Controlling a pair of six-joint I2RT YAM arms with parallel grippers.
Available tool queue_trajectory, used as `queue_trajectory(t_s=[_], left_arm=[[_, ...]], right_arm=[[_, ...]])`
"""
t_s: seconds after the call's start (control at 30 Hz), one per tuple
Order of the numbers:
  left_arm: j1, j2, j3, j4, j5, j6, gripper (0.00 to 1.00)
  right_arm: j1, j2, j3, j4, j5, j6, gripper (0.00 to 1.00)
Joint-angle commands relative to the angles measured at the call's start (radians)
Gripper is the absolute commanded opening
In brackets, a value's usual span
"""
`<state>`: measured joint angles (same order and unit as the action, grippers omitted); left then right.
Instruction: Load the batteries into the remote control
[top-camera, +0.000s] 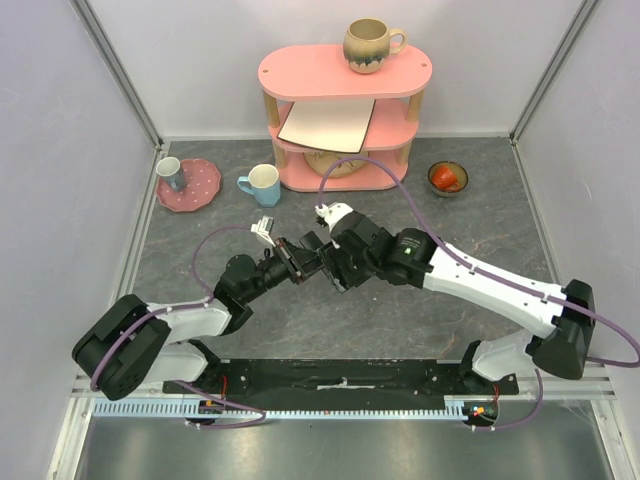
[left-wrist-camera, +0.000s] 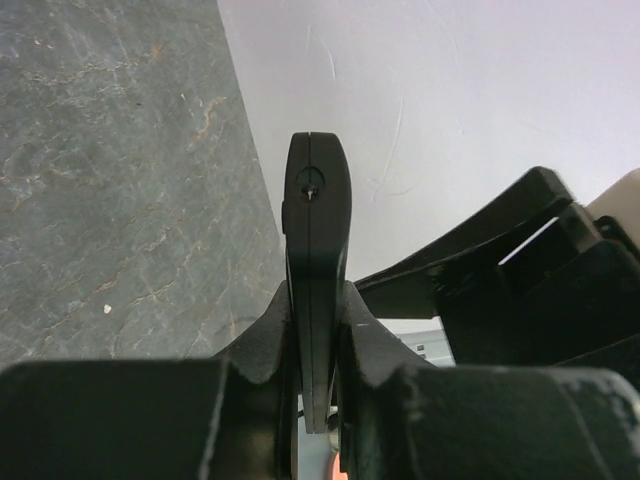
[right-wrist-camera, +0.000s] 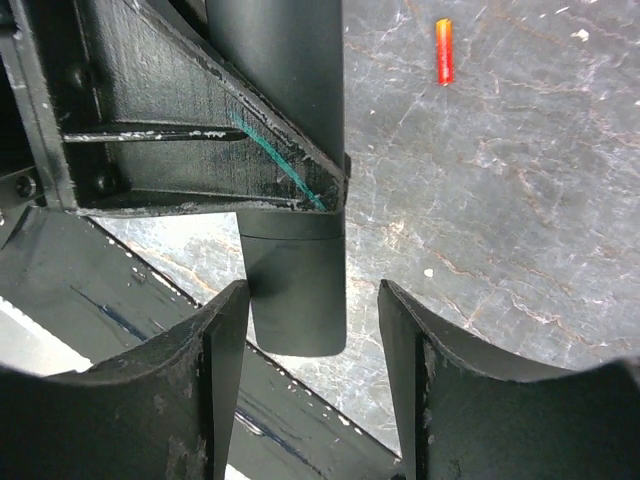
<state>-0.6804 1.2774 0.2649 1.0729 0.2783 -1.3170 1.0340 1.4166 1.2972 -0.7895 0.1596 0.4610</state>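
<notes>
- Left wrist view: the left gripper (left-wrist-camera: 318, 315) is clamped on the remote control (left-wrist-camera: 318, 210), seen edge-on.
- The right gripper (right-wrist-camera: 312, 300) is spread apart, straddling the remote control's end.
- An orange-red battery (right-wrist-camera: 444, 50) lies on the table (right-wrist-camera: 520, 220), well apart from the remote control.

At mid-frame the left gripper (top-camera: 292, 262) and the right gripper (top-camera: 327, 268) meet tip to tip over the grey table (top-camera: 470, 230) — their jaws are too small to read. At upper centre a pink shelf (top-camera: 300, 70) bears a brown mug (top-camera: 368, 45); a blue mug (top-camera: 262, 185) stands at its lower left.
</notes>
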Motion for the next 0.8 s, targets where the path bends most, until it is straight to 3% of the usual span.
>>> queue_trajectory(t_s=[0.0, 0.07, 0.17, 0.2, 0.3, 0.33, 0.4, 0.43, 0.57, 0.63, 0.77], left_arm=[[0.005, -0.036, 0.046, -0.106, -0.005, 0.090, 0.02], [0.015, -0.059, 0.056, -0.161, -0.019, 0.122, 0.02], [0.027, -0.107, 0.108, -0.394, -0.065, 0.207, 0.02], [0.027, -0.115, 0.161, -0.551, -0.100, 0.237, 0.02], [0.027, -0.122, 0.299, -0.813, -0.192, 0.366, 0.02], [0.027, -0.116, 0.333, -0.990, -0.223, 0.424, 0.02], [0.027, -0.090, 0.443, -1.168, -0.342, 0.475, 0.02], [0.027, -0.078, 0.483, -1.332, -0.396, 0.505, 0.02], [0.027, -0.003, 0.651, -1.641, -0.629, 0.588, 0.02], [0.027, 0.065, 0.756, -1.761, -0.770, 0.569, 0.02], [0.024, 0.255, 0.991, -2.028, -0.896, 0.549, 0.02]], right_arm=[[-0.011, -0.086, 0.043, 0.001, 0.061, 0.008, 0.62], [-0.011, -0.145, 0.054, -0.014, 0.107, 0.011, 0.67], [-0.026, -0.217, 0.022, -0.017, 0.202, 0.011, 0.73], [-0.031, -0.238, -0.011, -0.016, 0.228, 0.016, 0.73], [-0.035, -0.266, -0.103, 0.007, 0.325, 0.050, 0.73], [-0.035, -0.275, -0.128, 0.018, 0.349, 0.060, 0.73], [-0.034, -0.312, -0.215, 0.065, 0.431, 0.094, 0.73], [-0.034, -0.329, -0.245, 0.087, 0.452, 0.105, 0.73], [-0.035, -0.409, -0.367, 0.188, 0.491, 0.153, 0.74], [-0.034, -0.433, -0.407, 0.228, 0.486, 0.154, 0.74], [-0.034, -0.418, -0.437, 0.256, 0.469, 0.134, 0.74]])
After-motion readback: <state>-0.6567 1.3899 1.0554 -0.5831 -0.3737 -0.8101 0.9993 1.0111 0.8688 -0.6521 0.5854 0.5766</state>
